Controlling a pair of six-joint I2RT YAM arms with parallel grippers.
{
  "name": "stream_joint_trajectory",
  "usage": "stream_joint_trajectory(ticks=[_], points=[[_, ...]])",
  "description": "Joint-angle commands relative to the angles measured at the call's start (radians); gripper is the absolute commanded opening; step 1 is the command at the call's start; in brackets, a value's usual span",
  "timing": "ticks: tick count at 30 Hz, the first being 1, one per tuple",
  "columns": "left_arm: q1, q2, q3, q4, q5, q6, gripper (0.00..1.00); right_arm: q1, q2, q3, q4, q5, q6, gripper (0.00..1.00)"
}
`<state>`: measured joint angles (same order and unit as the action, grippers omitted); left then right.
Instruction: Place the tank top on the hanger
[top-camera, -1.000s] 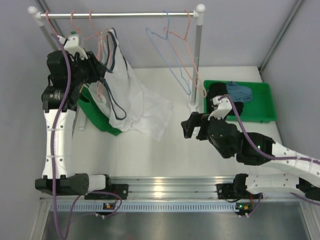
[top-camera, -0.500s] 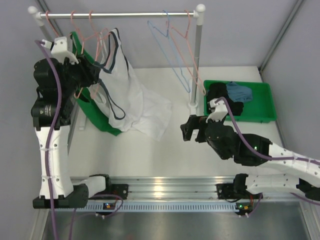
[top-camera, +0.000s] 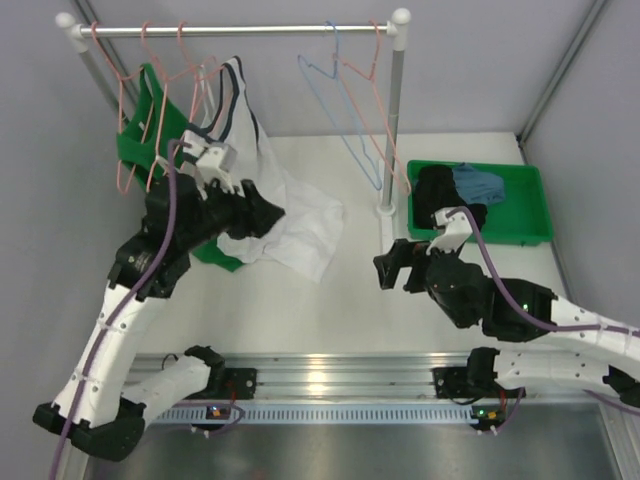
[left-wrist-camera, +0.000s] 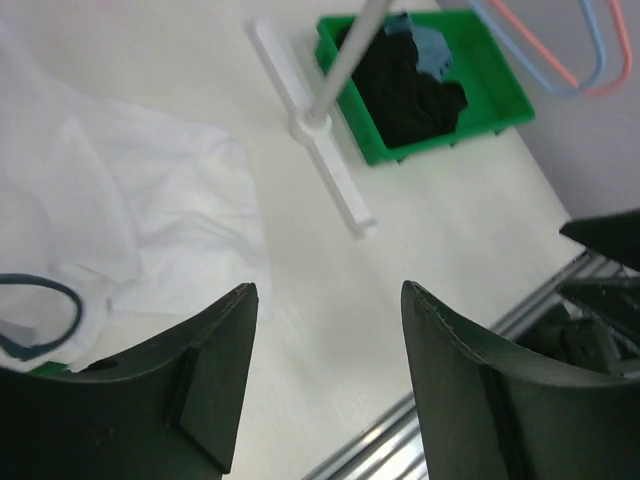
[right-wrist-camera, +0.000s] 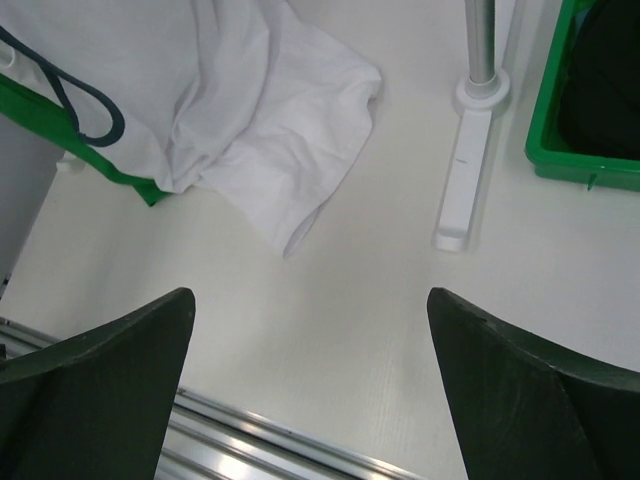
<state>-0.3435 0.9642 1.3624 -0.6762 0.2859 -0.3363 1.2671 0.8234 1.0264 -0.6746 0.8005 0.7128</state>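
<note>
Tank top (top-camera: 295, 215) hanging from pink hanger (top-camera: 188, 60) on rail (top-camera: 270, 30), hem on table (top-camera: 330, 320), left gripper (left-wrist-camera: 328, 295) over it, fingers part open, empty, right gripper (right-wrist-camera: 310, 300) wide, empty.

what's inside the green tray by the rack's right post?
A black garment with a blue garment partly over it, in the left half of the green tray; the right half is bare. Anything under the clothes is hidden.
</note>
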Motion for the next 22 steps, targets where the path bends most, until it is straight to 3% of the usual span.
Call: stream_joint_trajectory(ticks=[1,6,10,17,22], points=[[-0.203,-0.077,-0.120,0.096,-0.203,-0.046,0.64,0.000,-0.036,-0.031,-0.005,0.031,0.028,1.00],[-0.299,-0.182,-0.412,0.204,-0.215,-0.156,0.64,0.000,-0.076,-0.129,-0.017,0.019,0.077,1.00],[-0.421,-0.231,-0.613,0.289,-0.319,-0.236,0.62,0.000,-0.075,-0.196,-0.043,0.014,0.135,1.00],[-0.626,-0.203,-0.697,0.375,-0.499,-0.277,0.61,-0.002,-0.064,-0.270,-0.039,0.002,0.183,1.00],[-0.640,-0.185,-0.694,0.374,-0.502,-0.267,0.61,0.000,-0.053,-0.269,-0.043,0.020,0.195,1.00]])
